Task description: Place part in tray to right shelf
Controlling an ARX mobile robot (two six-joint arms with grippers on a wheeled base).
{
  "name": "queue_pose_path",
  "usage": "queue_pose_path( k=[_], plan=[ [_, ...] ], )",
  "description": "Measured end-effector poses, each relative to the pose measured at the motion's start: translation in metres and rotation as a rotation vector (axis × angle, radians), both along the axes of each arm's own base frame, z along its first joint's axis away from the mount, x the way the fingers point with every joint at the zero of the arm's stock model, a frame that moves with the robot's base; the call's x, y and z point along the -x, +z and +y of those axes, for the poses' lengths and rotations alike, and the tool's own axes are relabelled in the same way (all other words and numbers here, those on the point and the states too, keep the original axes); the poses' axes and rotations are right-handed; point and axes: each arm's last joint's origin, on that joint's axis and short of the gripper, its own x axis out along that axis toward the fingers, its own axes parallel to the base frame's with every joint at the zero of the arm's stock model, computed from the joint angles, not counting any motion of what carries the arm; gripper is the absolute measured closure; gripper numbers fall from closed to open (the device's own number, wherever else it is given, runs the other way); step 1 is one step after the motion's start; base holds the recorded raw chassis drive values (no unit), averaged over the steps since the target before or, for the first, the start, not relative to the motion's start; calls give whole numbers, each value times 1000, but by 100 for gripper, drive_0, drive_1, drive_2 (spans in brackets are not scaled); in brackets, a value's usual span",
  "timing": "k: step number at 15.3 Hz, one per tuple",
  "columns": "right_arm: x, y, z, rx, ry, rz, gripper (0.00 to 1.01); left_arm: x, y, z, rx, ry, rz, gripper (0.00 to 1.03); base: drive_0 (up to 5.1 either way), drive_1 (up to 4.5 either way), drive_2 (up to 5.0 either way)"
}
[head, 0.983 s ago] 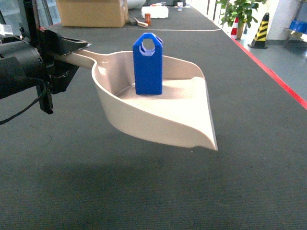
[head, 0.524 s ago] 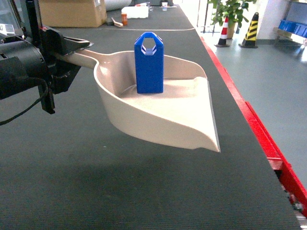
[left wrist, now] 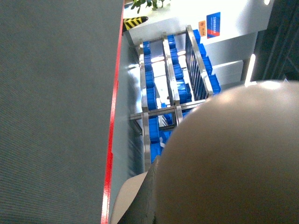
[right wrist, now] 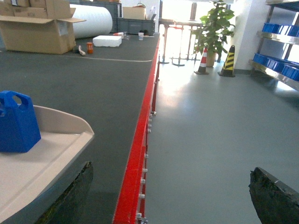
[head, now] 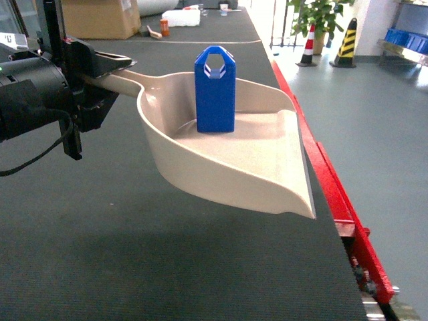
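Observation:
The beige tray (head: 267, 170) hangs above the dark belt table, and my left gripper (head: 100, 72) is shut on its long handle at the left of the head view. The blue part (head: 215, 90) stands upright inside the tray, near its back wall. In the left wrist view the tray's underside (left wrist: 233, 158) fills the lower right. The right wrist view catches the tray's rim (right wrist: 70, 128) and the part (right wrist: 16, 122) at the far left. My right gripper (right wrist: 173, 196) is open over the table's red edge, holding nothing. A steel shelf (left wrist: 170, 79) with blue crates stands across the floor on the right.
The table's red edge (head: 331, 194) runs along the right, with grey floor (head: 394, 154) beyond it. Traffic cones (head: 346, 41) and a potted plant (head: 321, 13) stand far back. A cardboard box (head: 93, 19) and small items sit at the table's far end.
The head view has swung to the right: the red table edge and the floor now show much more. The tray and part stay in the left gripper's hold, shifted slightly right.

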Motion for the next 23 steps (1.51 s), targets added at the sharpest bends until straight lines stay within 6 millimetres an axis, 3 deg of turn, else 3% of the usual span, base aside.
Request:
queue_pose_path(
  k=[23],
  plan=[
    [0,0,0,0,0,1,3,0,-1,1,-1,4,7,89,500,-240,-240]
  ],
)
